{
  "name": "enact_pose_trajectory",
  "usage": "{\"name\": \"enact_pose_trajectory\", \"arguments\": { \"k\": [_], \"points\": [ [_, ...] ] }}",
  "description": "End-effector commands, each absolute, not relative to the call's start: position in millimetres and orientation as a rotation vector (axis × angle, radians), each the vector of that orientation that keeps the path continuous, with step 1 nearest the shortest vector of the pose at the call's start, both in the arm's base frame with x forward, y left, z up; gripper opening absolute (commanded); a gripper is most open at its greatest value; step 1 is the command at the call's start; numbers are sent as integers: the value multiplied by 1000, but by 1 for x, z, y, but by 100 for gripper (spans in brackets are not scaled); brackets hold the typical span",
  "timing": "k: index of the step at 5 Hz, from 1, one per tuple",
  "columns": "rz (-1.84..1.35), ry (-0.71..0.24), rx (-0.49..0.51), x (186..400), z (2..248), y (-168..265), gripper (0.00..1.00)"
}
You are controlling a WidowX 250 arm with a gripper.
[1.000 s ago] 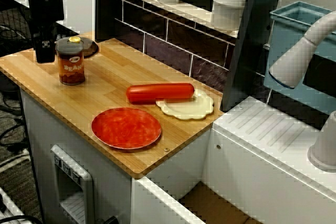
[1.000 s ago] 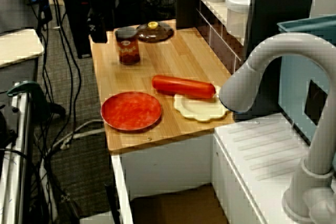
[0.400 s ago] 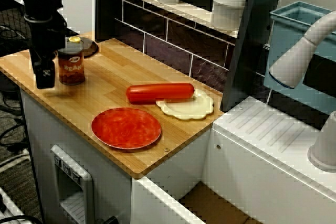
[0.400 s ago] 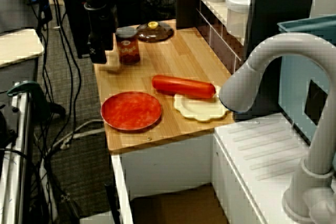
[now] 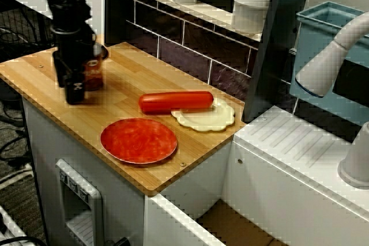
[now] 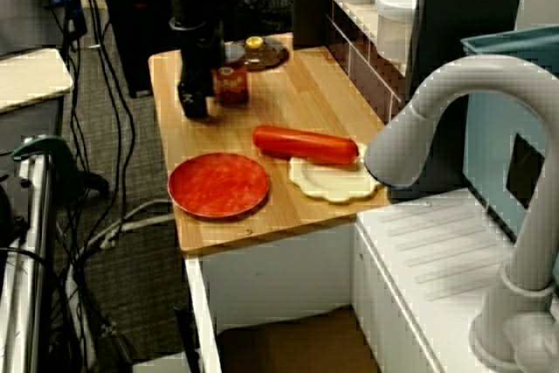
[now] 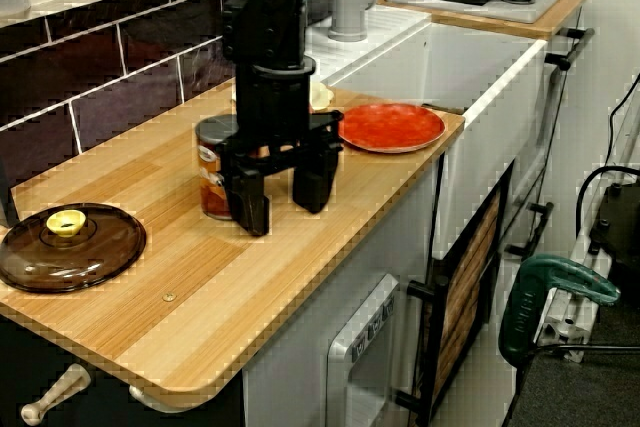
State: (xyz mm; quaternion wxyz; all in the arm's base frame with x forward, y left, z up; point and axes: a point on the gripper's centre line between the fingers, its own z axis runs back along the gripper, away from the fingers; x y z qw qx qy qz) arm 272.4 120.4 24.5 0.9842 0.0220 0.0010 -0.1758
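Claw: the gripper [image 7: 282, 192] points straight down at the wooden counter [image 7: 150, 287]. Its 2 fingers [image 7: 250, 205] are spread wide with nothing between them, and their tips are at or just above the wood.
Jar: the bean jar [image 7: 212, 182] stands upright on the counter.
Jar to claw: it is just beside the claw on the wall side, outside the gap. In the view from the lid end, 1 finger overlaps its edge, and I cannot tell if they touch.
Nearby: a brown glass lid [image 7: 70, 247] lies flat, apart from the jar.
Further off: a red sausage [image 5: 176, 101] rests partly on a cream plate [image 5: 210, 118], with 1 red plate [image 5: 138, 140] nearer the front edge.
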Motion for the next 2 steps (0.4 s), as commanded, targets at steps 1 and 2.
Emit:
{"name": "enact_pose_trajectory", "arguments": {
  "k": [1, 2],
  "points": [
    [-326, 14, 18, 329, 45, 93, 100],
    [-312, 32, -17, 348, 50, 87, 100]
  ]
}}
